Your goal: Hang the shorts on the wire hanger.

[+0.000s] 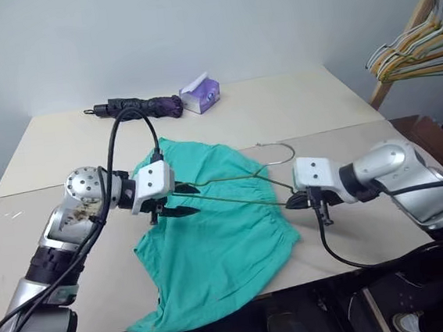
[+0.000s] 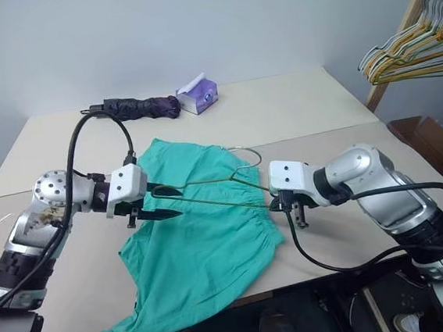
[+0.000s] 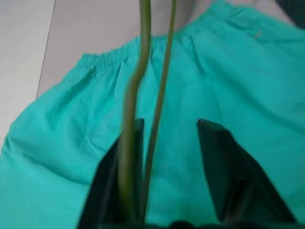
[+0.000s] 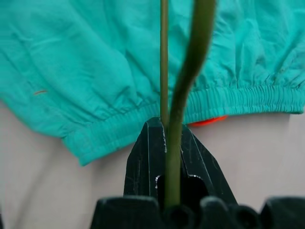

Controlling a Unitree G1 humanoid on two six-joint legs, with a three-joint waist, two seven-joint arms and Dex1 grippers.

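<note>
A: Why is the wire hanger (image 1: 232, 190) held level above the shorts (image 1: 213, 245)?

B: The right gripper (image 4: 165, 138) is clamped on one end of it; the left gripper (image 3: 169, 143) stands apart around the other end, probably handing the frame over to the right one.

A: And the shorts?

B: They lie flat near the tabletop's (image 1: 295, 112) front edge, one leg draped over it, waistband toward the right gripper.

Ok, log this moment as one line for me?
right gripper: shut on wire hanger | left gripper: fingers apart around hanger's other end | shorts: flat on table, not on hanger
</note>
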